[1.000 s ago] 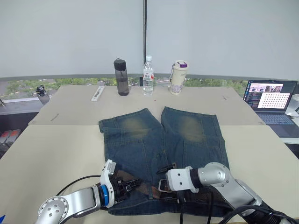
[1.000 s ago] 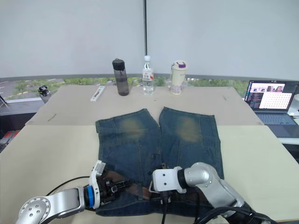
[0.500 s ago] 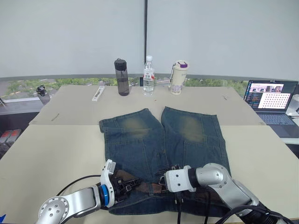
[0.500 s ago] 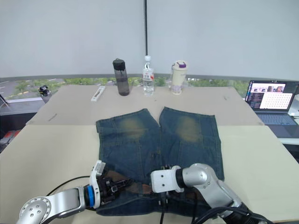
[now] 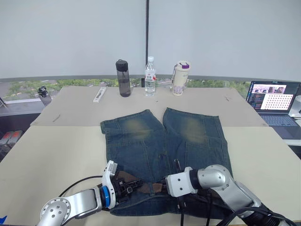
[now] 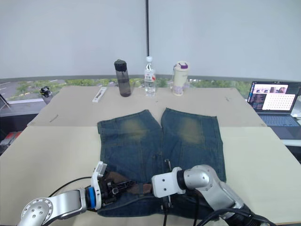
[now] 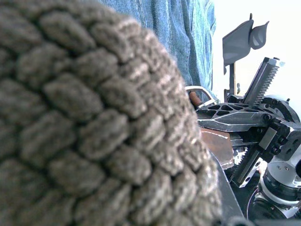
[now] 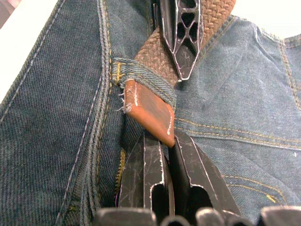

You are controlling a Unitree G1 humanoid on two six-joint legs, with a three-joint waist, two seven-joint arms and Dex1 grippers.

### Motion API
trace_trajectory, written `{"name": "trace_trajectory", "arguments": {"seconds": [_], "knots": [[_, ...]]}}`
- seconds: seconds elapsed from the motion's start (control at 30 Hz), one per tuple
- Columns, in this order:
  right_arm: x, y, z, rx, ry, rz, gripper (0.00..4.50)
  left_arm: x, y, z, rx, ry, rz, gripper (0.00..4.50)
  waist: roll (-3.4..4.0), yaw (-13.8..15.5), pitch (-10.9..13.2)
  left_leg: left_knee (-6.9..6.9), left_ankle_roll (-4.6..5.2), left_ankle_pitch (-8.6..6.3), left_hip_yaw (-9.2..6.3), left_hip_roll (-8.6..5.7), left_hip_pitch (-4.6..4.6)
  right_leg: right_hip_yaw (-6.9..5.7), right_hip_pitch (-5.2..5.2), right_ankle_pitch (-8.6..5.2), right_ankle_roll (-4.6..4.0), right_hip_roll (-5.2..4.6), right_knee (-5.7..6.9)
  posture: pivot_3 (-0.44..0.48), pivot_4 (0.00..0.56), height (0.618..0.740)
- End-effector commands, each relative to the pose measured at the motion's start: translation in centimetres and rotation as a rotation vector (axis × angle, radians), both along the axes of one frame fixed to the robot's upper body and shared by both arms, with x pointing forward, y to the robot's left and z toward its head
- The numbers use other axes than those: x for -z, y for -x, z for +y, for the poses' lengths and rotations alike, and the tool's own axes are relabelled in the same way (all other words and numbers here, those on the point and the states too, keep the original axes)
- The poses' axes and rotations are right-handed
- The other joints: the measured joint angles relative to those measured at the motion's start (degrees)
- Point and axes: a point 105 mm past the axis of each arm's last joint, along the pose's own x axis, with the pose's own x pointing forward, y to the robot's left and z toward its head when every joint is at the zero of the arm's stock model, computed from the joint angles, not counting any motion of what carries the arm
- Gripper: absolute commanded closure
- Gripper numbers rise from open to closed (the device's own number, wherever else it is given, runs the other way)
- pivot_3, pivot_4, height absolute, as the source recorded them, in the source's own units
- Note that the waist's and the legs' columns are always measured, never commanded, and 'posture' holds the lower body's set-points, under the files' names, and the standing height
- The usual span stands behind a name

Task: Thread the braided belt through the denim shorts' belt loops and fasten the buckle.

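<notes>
Two end effectors are met at 6 o'clock on the pale desk [image 5: 51,146], over the waistband of the faded blue denim shorts [image 5: 164,150]. The dark brown braided belt [image 8: 162,52] has been fed through a small denim belt loop [image 8: 143,77]; its leather tip is pinched by the clenched right end effector [image 8: 167,136]. The left end effector [image 6: 123,185] is closed on the belt at 9 o'clock of the loop. If the tip slips, it could retract through the loop.
</notes>
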Motion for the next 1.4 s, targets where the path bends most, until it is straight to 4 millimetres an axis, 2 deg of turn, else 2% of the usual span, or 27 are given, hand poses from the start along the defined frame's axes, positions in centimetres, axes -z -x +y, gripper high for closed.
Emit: {"name": "trace_trajectory", "arguments": {"seconds": [0.03, 0.17, 0.23, 0.3, 0.37, 0.67, 0.77, 0.87, 0.9, 1.2, 1.3, 1.37, 1.4], "knots": [[-1.2, -0.3, 0.1, -0.008, -0.025, -0.043, 4.48, 1.1, 0.2, -0.2, 0.003, -0.004, 0.035, 4.50, 0.03, 0.01, -0.02, 0.00, 0.00, 0.00, 0.00, 0.00, 0.00, 0.00, 0.00, 0.00, 0.00, 0.00, 0.00, 0.000, 0.150, 0.740], [-1.1, -0.1, -0.1, -0.028, -0.010, -0.042, 4.48, 1.1, 0.1, -0.2, 0.000, -0.001, 0.032, 4.50, 0.05, 0.03, -0.03, 0.01, 0.00, 0.00, 0.00, -0.01, 0.00, 0.00, 0.01, 0.00, 0.00, -0.02, 0.00, 0.000, 0.150, 0.740], [-0.8, 0.6, -0.5, -0.047, 0.015, 0.024, 3.64, 1.1, 0.1, -0.2, -0.002, 0.001, 0.031, 4.50, 0.05, 0.10, -0.03, 0.01, 0.00, 0.00, 0.00, -0.03, 0.00, 0.00, 0.01, 0.00, 0.00, -0.04, 0.00, 0.000, 0.150, 0.740], [-0.9, 0.6, -0.5, -0.052, 0.014, 0.008, 2.92, 1.1, 0.1, -0.3, -0.001, 0.004, 0.032, 4.50, 0.05, 0.15, -0.03, 0.01, 0.00, 0.00, 0.00, -0.07, -0.01, -0.01, 0.01, 0.00, 0.00, -0.07, 0.00, 0.000, 0.150, 0.740], [-1.0, 0.3, -0.4, -0.048, 0.007, -0.027, 2.55, 1.3, 0.1, -0.3, -0.001, 0.006, 0.033, 4.50, 0.08, 0.12, -0.04, 0.00, 0.00, 0.00, -0.01, -0.11, 0.00, -0.01, 0.01, 0.00, 0.00, -0.12, 0.00, 0.000, 0.150, 0.740], [-1.2, 0.1, -0.2, -0.053, -0.004, -0.058, 2.55, 1.6, 0.2, -0.1, -0.006, 0.010, 0.030, 4.50, 0.10, 0.08, -0.05, -0.02, 0.01, 0.00, -0.17, -0.55, 0.00, -0.01, 0.01, -0.01, 0.03, -0.46, 0.00, 0.000, 0.150, 0.740], [-1.3, 0.2, -0.1, -0.068, -0.006, -0.066, 3.33, 1.4, 0.2, -0.2, -0.010, 0.012, 0.026, 4.50, 0.10, 0.08, -0.05, -0.03, 0.02, -0.01, -0.28, -0.69, -0.01, -0.01, 0.03, -0.02, 0.04, -0.53, 0.00, 0.000, 0.150, 0.740], [-1.3, 0.3, 0.0, -0.084, -0.008, -0.062, 4.32, 1.2, 0.1, -0.3, -0.012, 0.013, 0.024, 4.50, 0.10, 0.03, -0.05, -0.02, 0.02, -0.01, -0.31, -0.72, 0.00, -0.02, 0.05, -0.02, 0.05, -0.54, 0.00, 0.000, 0.150, 0.740], [-1.3, 0.4, 0.0, -0.090, -0.009, -0.062, 4.45, 1.1, 0.0, -0.4, -0.013, 0.013, 0.023, 4.50, 0.10, 0.04, -0.05, -0.02, 0.03, -0.01, -0.32, -0.73, 0.00, -0.02, 0.06, -0.02, 0.05, -0.54, 0.00, 0.000, 0.150, 0.740], [-1.4, 0.4, -0.2, -0.107, -0.003, -0.078, 4.45, 0.1, -0.6, -0.6, -0.028, 0.014, 0.002, 4.50, 0.09, 0.05, -0.05, -0.01, 0.03, -0.01, -0.35, -0.76, 0.00, -0.04, 0.10, -0.03, 0.08, -0.54, -0.01, 0.000, 0.150, 0.740], [-1.4, 0.3, -0.5, -0.086, -0.005, -0.076, 4.45, -0.6, -1.0, -0.6, -0.022, -0.023, -0.064, 4.50, 0.06, 0.10, -0.03, 0.00, 0.03, -0.01, -0.36, -0.77, -0.01, -0.05, 0.10, -0.03, 0.08, -0.54, -0.01, 0.000, 0.150, 0.740], [-1.8, 0.2, -0.7, -0.052, -0.033, -0.062, 4.50, -1.9, -1.4, -0.3, -0.017, -0.031, -0.152, 3.74, -0.01, 0.04, 0.01, 0.00, 0.03, -0.01, -0.36, -0.77, -0.01, -0.06, 0.10, -0.03, 0.08, -0.54, -0.01, 0.000, 0.150, 0.740], [-1.9, 0.2, -0.9, -0.037, -0.040, -0.057, 4.50, -2.5, -1.5, -0.1, -0.013, -0.034, -0.193, 3.58, -0.09, -0.01, 0.06, 0.00, 0.03, -0.01, -0.37, -0.77, -0.03, -0.06, 0.09, -0.03, 0.08, -0.53, -0.01, 0.000, 0.150, 0.740]]}}
